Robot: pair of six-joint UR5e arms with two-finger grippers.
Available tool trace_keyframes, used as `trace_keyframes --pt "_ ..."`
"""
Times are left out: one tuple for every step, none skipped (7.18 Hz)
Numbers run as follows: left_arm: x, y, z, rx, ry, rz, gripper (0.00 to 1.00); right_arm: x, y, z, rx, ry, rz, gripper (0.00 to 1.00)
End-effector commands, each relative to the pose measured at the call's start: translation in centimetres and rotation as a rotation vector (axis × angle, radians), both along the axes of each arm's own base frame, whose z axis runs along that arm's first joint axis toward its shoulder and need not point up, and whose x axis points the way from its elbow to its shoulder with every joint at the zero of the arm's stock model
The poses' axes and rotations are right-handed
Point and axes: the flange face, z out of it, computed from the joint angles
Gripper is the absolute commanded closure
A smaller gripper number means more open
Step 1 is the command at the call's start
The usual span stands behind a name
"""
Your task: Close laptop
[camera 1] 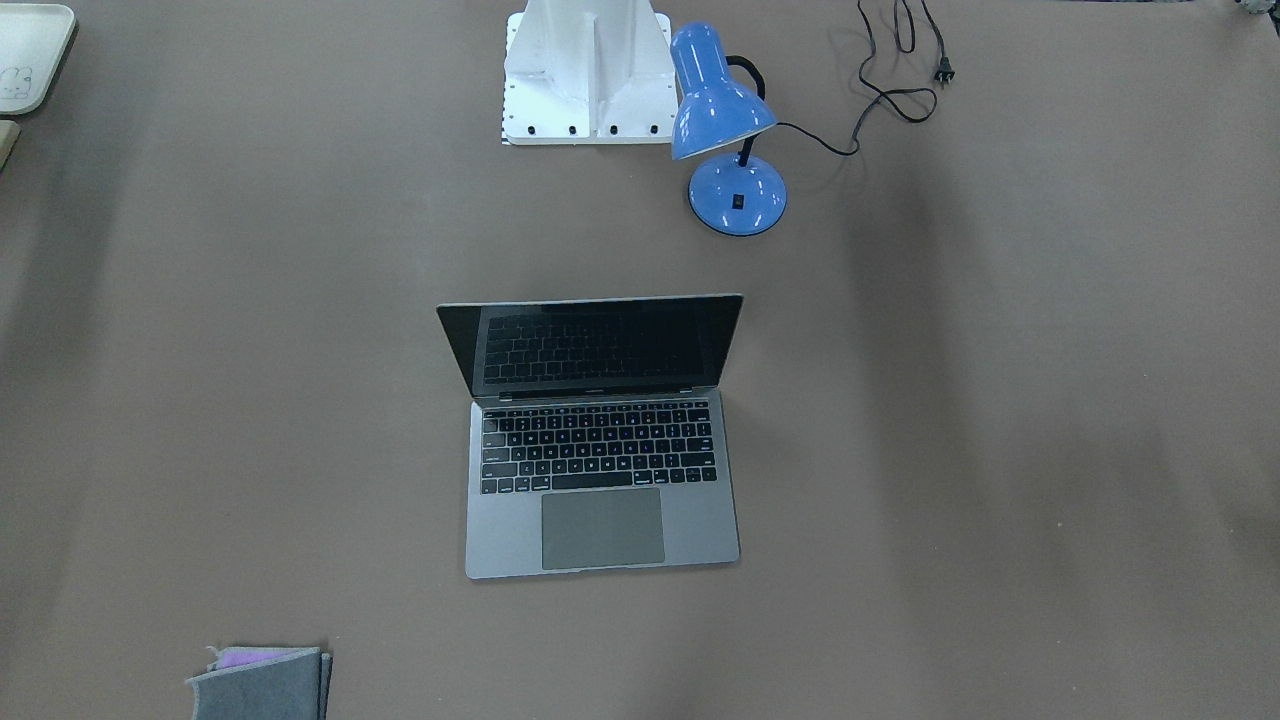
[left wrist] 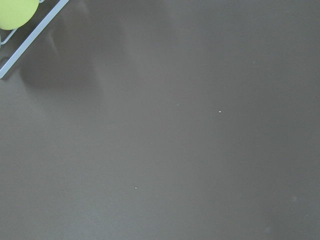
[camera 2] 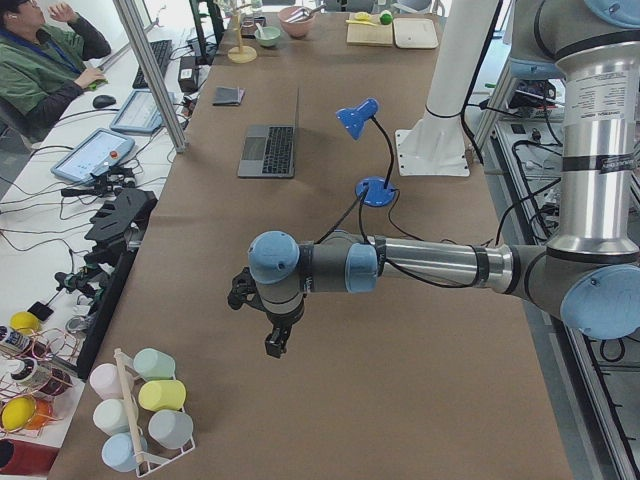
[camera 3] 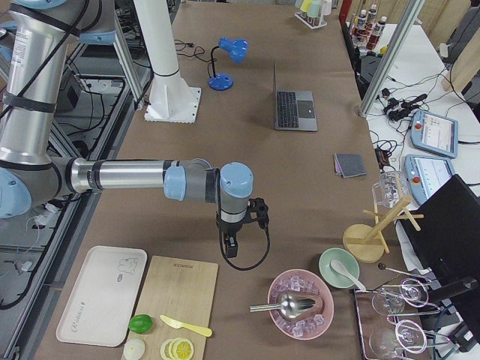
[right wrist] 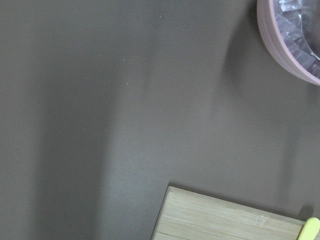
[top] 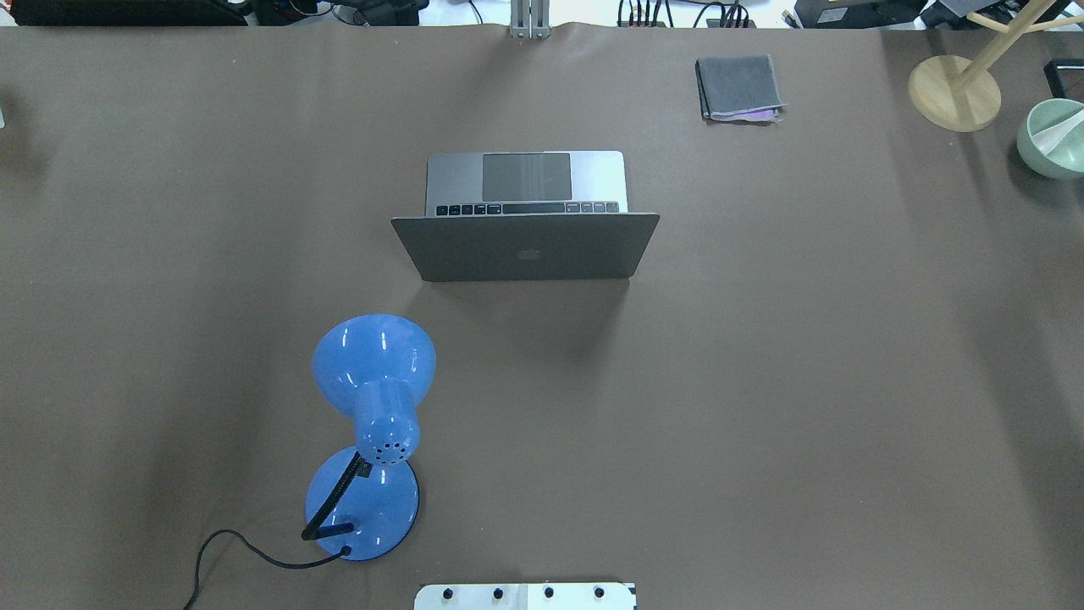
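Observation:
The laptop (camera 1: 600,520) stands open in the middle of the brown table, its screen upright and dark, its keyboard facing away from the robot. In the overhead view its grey lid (top: 525,246) with the logo faces the robot. It also shows in the left side view (camera 2: 270,150) and the right side view (camera 3: 294,109). My left gripper (camera 2: 275,345) hangs over bare table far from the laptop, near the table's left end. My right gripper (camera 3: 230,247) hangs near the right end. I cannot tell whether either is open or shut.
A blue desk lamp (top: 373,424) with its cord stands between the robot base (camera 1: 588,75) and the laptop. A folded grey cloth (top: 738,87) lies beyond the laptop. A mug rack (camera 2: 140,410) is near the left gripper. A pink ice bowl (camera 3: 300,304) and cutting board (camera 3: 176,307) are near the right.

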Motion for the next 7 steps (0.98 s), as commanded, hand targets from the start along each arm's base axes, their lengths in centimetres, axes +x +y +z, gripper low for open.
trace_keyframes --pt "-0.24 0.56 0.35 0.020 -0.043 0.003 0.01 0.00 -0.01 -0.07 0.001 0.000 0.000 0.00" --pt "-0.35 0.38 0.38 0.060 -0.058 0.001 0.01 0.00 0.00 0.00 0.000 0.000 0.000 0.00" --pt "-0.28 0.33 0.33 0.064 -0.058 0.001 0.01 0.00 0.00 0.00 0.000 0.000 0.000 0.00" --pt "-0.31 0.33 0.14 0.069 -0.053 0.002 0.01 0.01 0.00 0.01 0.000 0.002 0.000 0.00" --pt "-0.30 0.32 0.11 0.071 -0.051 0.001 0.01 0.01 0.00 0.01 0.000 0.002 0.000 0.00" --pt "-0.28 0.22 -0.09 0.076 -0.048 0.000 0.01 0.01 -0.08 -0.12 0.003 0.001 0.000 0.00" --pt "-0.29 -0.13 -0.44 0.082 -0.048 -0.002 0.01 0.01 -0.09 -0.13 0.005 0.001 0.000 0.00"
